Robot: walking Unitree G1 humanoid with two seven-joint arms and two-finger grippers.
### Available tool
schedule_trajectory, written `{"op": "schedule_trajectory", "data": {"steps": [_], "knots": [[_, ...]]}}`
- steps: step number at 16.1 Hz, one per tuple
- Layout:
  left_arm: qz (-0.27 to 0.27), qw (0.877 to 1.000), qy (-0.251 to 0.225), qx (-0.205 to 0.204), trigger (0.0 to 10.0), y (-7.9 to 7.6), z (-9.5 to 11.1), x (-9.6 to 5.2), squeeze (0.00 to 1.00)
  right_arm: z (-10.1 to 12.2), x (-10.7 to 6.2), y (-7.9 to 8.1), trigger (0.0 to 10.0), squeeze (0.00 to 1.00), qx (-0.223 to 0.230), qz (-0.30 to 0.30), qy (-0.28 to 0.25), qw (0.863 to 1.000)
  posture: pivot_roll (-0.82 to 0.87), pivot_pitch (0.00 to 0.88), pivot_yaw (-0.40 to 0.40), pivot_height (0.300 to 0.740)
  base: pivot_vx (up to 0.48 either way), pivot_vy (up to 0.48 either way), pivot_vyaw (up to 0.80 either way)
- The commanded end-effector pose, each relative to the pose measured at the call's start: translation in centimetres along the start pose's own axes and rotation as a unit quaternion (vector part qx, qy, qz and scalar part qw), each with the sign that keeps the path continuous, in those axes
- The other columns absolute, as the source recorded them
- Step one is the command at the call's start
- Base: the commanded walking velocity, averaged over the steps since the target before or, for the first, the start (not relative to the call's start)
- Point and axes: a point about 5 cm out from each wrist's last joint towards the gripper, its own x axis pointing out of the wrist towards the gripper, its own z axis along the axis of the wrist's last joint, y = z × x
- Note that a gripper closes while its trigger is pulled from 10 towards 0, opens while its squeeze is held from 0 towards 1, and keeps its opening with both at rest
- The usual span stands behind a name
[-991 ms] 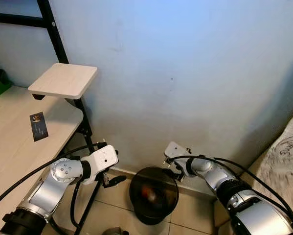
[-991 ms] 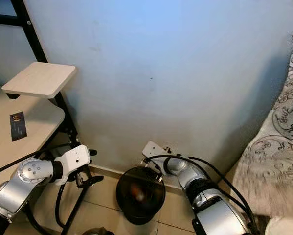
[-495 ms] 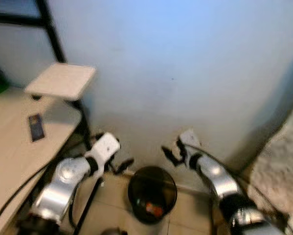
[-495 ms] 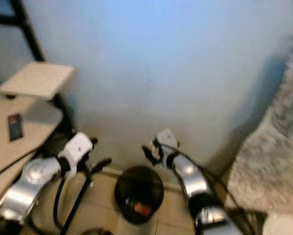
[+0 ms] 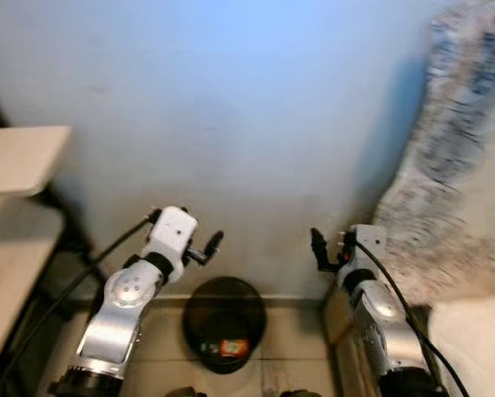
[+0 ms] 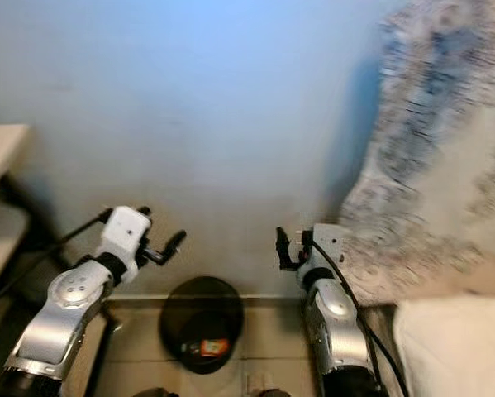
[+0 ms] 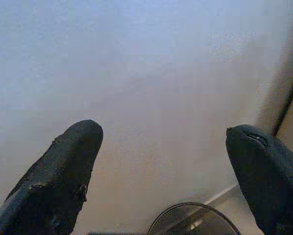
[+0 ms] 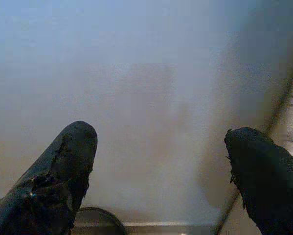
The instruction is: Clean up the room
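Observation:
A round black trash bin (image 5: 222,318) stands on the tiled floor against the pale blue wall, with a red and orange piece of litter (image 5: 231,347) lying inside it. My left gripper (image 5: 211,245) hangs above the bin's left side, open and holding nothing. My right gripper (image 5: 317,248) is up and to the right of the bin, also open with nothing between its fingers. Both point at the wall. In the left wrist view the bin's rim (image 7: 195,218) shows below the spread fingertips (image 7: 68,166). The right wrist view catches the bin's rim (image 8: 95,218) too.
A patterned grey and white bed cover (image 5: 458,165) rises on the right, close to my right arm. A pale wooden desk (image 5: 16,161) with a black frame sits at the left edge. The wall is just ahead of both grippers. The picture is blurred.
The whole view has swung to the right, so the desk slid left and the bed cover came in. My right gripper has lifted off the bin's rim; both grippers now sit higher.

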Motion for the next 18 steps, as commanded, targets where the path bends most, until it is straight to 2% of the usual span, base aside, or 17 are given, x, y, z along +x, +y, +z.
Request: {"op": "schedule_trajectory", "data": {"steps": [1,4,8,10,12,14,18], "knots": [[0.026,1.000,0.000,-0.010,10.0,0.7,-0.2,-0.5,0.00,0.5,-0.1,0.3,10.0,0.00,0.007,-0.003,-0.006,1.000,0.06,0.000,0.019,0.740,0.000,0.000,-0.79],[0.080,0.997,-0.002,-0.019,10.0,1.8,-0.5,-0.8,0.00,1.1,-0.4,0.2,10.0,0.00,0.000,-0.019,-0.018,1.000,0.06,0.000,0.018,0.740,0.000,0.000,-0.79],[0.067,0.996,0.017,-0.049,10.0,2.1,-0.8,-1.1,0.00,1.1,-0.8,0.5,10.0,0.00,0.004,-0.032,-0.021,0.999,0.07,0.000,0.028,0.740,0.000,0.000,-0.79],[0.075,0.995,0.022,-0.054,10.0,2.6,-0.9,-1.3,0.00,1.1,-0.9,0.6,10.0,0.00,0.019,-0.035,-0.021,0.999,0.07,0.000,0.040,0.740,0.000,0.000,-0.79],[0.052,0.998,0.032,-0.024,10.0,2.4,-1.3,-1.6,0.00,1.6,-0.7,0.9,10.0,0.00,0.009,-0.035,-0.035,0.999,0.08,0.000,0.041,0.740,0.000,0.000,-0.79],[0.051,0.998,0.021,0.005,10.0,2.5,-1.2,-1.6,0.00,1.7,-0.6,1.1,10.0,0.00,0.010,-0.033,-0.033,0.999,0.08,0.000,0.036,0.740,0.000,0.000,-0.79],[0.060,0.998,0.015,-0.018,10.0,2.3,-1.0,-1.2,0.00,1.8,-0.6,0.7,10.0,0.00,0.005,-0.042,-0.032,0.999,0.07,0.000,0.037,0.740,0.000,0.000,-0.79]]}}
